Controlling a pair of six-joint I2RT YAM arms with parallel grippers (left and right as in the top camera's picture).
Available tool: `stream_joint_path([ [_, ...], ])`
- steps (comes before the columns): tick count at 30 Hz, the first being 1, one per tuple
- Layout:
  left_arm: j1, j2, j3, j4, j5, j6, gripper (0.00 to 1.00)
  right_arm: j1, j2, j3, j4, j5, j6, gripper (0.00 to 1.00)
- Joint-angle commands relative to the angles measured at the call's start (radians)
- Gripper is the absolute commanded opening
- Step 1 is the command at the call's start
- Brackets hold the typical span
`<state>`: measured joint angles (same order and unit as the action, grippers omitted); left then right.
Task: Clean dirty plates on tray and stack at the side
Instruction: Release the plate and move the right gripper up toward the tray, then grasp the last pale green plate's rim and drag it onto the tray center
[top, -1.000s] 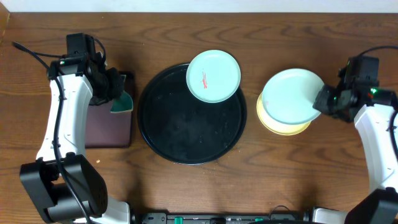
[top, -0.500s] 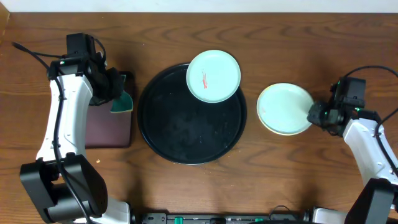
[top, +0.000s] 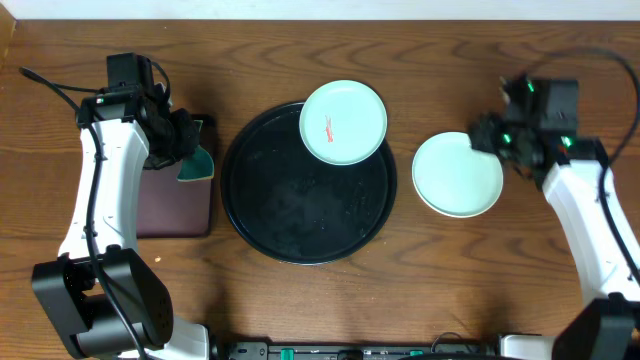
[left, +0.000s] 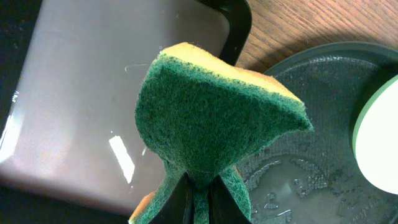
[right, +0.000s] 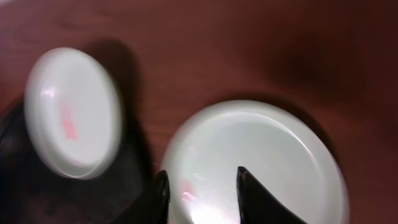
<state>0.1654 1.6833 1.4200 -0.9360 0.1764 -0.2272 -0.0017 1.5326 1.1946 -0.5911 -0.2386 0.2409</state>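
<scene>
- The pale blue-green round plate (top: 343, 122), smeared red, lies well to the left of the right claw (right: 202, 190). It overlaps the far rim of the large round black tray (top: 300, 220), which otherwise holds only a wet film.
- The right claw stands parted and empty just above a clean pale plate (top: 458, 175) on the wooden counter (top: 450, 280) (probably the top of the side stack).
- The left claw (left: 198, 198) pinches a green-and-yellow sponge (left: 211, 106) over the rectangular maroon tray (left: 74, 93), seemingly ready to wipe.

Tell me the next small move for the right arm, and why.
Probably swing the right pincer left toward the smeared plate on the black tray's far rim and grip it: the pincer is open and empty by the clean stack, and the left pincer holds the sponge ready.
</scene>
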Motion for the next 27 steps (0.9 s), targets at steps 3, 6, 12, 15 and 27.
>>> stream_joint_path([
  [3, 0.002, -0.004, 0.017, -0.002, -0.006, 0.017, 0.08, 0.105, 0.198, 0.252, -0.089, -0.014, -0.069, 0.38],
  [6, 0.002, -0.004, 0.017, -0.002, -0.006, 0.017, 0.07, 0.154, 0.348, 0.421, -0.156, -0.014, -0.123, 0.43],
  [12, 0.002, -0.004, 0.017, -0.002, -0.006, 0.018, 0.07, 0.216, 0.561, 0.613, -0.184, -0.064, -0.194, 0.50],
  [15, 0.002, -0.004, 0.017, -0.002, -0.007, 0.017, 0.08, 0.240, 0.628, 0.639, -0.155, -0.070, -0.198, 0.52],
  [27, 0.002, -0.004, 0.017, -0.002, -0.007, 0.018, 0.08, 0.265, 0.744, 0.639, -0.108, -0.073, -0.205, 0.32],
])
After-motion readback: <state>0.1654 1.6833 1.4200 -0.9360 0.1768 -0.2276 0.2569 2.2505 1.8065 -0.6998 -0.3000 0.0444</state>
